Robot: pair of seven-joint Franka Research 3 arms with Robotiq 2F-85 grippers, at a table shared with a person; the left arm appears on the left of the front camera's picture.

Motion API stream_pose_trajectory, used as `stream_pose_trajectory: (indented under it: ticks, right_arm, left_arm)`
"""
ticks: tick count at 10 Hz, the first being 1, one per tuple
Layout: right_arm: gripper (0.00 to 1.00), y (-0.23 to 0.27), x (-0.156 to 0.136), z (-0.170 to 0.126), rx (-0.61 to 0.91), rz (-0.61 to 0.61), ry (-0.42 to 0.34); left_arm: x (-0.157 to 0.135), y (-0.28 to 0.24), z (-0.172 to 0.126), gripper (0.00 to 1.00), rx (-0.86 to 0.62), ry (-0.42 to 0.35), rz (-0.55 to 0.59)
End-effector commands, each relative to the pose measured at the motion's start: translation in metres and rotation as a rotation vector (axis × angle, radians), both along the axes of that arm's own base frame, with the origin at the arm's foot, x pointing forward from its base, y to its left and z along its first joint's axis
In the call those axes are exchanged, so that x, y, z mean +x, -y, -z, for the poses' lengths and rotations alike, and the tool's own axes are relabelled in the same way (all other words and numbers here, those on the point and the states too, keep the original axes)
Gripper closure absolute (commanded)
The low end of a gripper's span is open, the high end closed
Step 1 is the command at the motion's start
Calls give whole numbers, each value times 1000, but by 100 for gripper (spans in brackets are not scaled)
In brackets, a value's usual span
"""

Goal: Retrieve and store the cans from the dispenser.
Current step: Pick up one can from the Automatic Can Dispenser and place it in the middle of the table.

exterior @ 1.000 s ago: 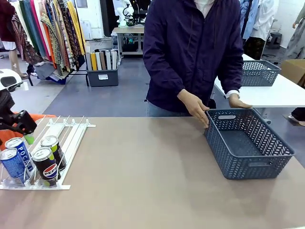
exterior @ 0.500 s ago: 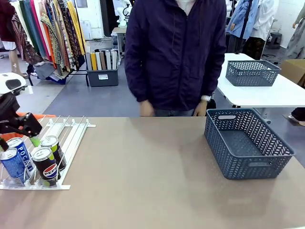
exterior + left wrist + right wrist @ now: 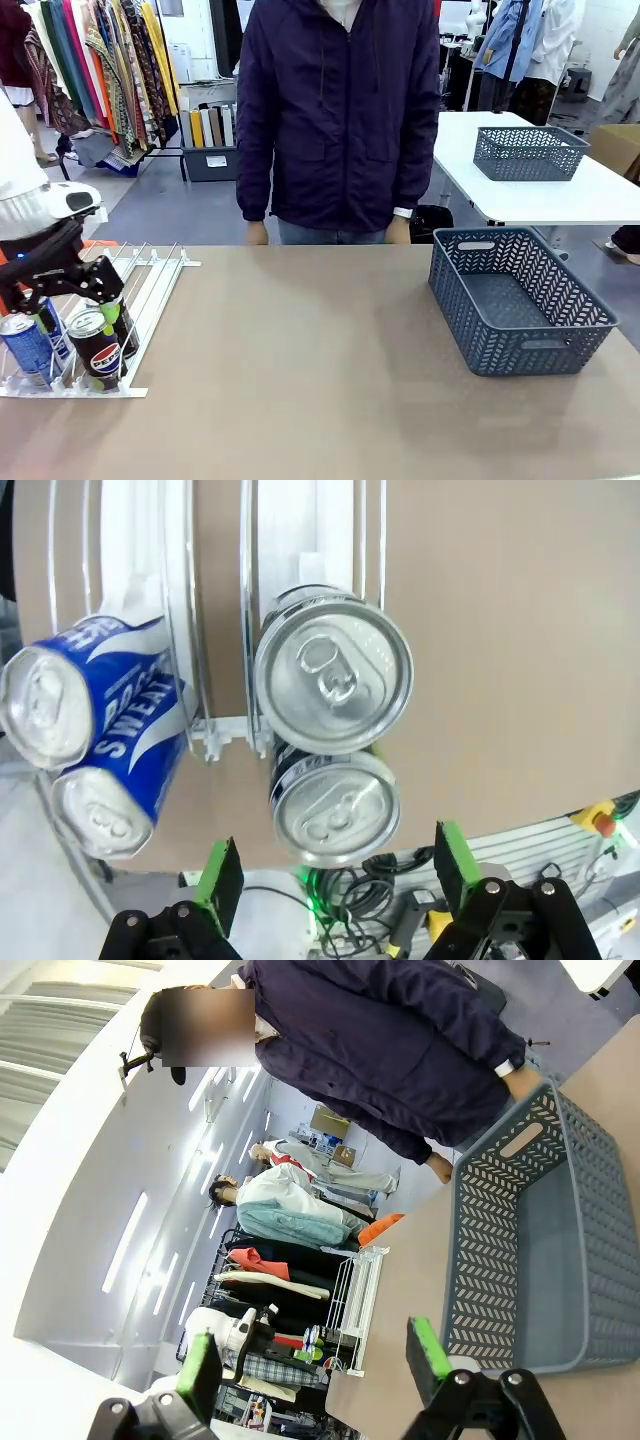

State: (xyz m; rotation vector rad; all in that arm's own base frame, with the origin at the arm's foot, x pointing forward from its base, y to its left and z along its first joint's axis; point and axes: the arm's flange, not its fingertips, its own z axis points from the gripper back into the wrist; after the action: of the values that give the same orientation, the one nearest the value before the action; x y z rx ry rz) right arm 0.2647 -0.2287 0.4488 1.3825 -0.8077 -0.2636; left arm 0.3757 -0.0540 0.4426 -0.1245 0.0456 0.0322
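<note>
Four cans stand at the low front end of the white dispenser (image 3: 152,281) at the table's left. Two are black Pepsi cans (image 3: 95,349) (image 3: 333,670) in one lane, one behind the other. Beside them stand two blue Pocari Sweat cans (image 3: 25,346) (image 3: 45,702). My left gripper (image 3: 78,300) (image 3: 335,872) hangs open just above the cans, its green pads (image 3: 220,874) straddling the nearer black can (image 3: 335,811) without touching it. Raised off the table, my right gripper (image 3: 315,1362) is open and holds nothing.
A dark grey mesh basket (image 3: 520,345) (image 3: 470,1260) sits at the table's right. A person in a dark jacket (image 3: 340,110) stands at the far edge, hands (image 3: 257,233) hanging by the table rim. Behind stands another table with a second basket (image 3: 528,152).
My left gripper has swung in from the left edge over the cans. The person let go of the basket, stepped to picture left and dropped both hands.
</note>
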Motion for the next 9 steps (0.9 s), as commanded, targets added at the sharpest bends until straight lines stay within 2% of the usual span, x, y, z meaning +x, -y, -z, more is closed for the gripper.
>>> stream_pose_trajectory:
  ticks: [1, 3, 9]
  right_arm:
    - [0, -1, 2, -7, 33, 12, 1]
    - [0, -1, 2, -7, 33, 12, 1]
    - [0, -1, 2, -7, 33, 12, 1]
  left_arm:
    - [15, 8, 3, 0, 18, -12, -55]
    - [24, 13, 13, 0, 27, -66, -46]
    - [27, 11, 19, 0, 43, -97, -65]
